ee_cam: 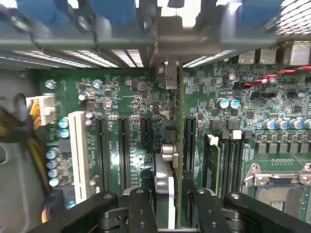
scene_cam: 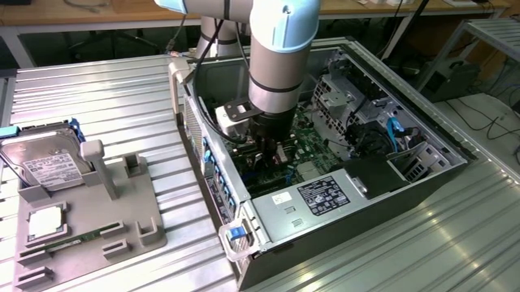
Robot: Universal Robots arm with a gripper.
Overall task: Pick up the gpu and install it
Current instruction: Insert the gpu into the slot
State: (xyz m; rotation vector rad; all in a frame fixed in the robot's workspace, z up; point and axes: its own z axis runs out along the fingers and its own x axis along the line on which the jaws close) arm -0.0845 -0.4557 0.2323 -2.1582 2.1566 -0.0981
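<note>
- The gpu (ee_cam: 166, 177) stood on edge inside the computer case (scene_cam: 422, 131), seen end-on in the wrist view – a thin card with silver connectors along its length, lined up with the black expansion slots (ee_cam: 102, 150) of the motherboard (ee_cam: 131, 97).
- The gripper (ee_cam: 170, 206) sat astride the card at its near end; it was clamped on the gpu.
- Just beside the card on one side ran three black slots and a long white slot (ee_cam: 80, 150); on the other side stood the seated memory sticks (ee_cam: 214, 162) and the metal frame of the processor socket (ee_cam: 277, 179).
- Farther along the board a white connector with yellow wires (ee_cam: 41, 109) lay near the case wall, and the card's far end reached towards the rear panel of the case.
- In the exterior view, nearest the camera, a grey holder (scene_cam: 89, 234) rested on the ribbed metal counter (scene_cam: 97, 97), at the exterior view's left, well apart from the case.
- It carried a narrow green memory stick (scene_cam: 69, 243) and, leaning upright at its back, a silver hard drive (scene_cam: 49, 164) with a white label.
- The case lay on its side with the open face up – a labelled power supply (scene_cam: 323, 198) filled its near end.
- The robot arm (scene_cam: 281, 55) came straight down into the middle of the case, its gripper (scene_cam: 271, 159) low over the green board.
- A blue cable (scene_cam: 396, 131) showed by the drive cage towards the exterior view's right.
</note>
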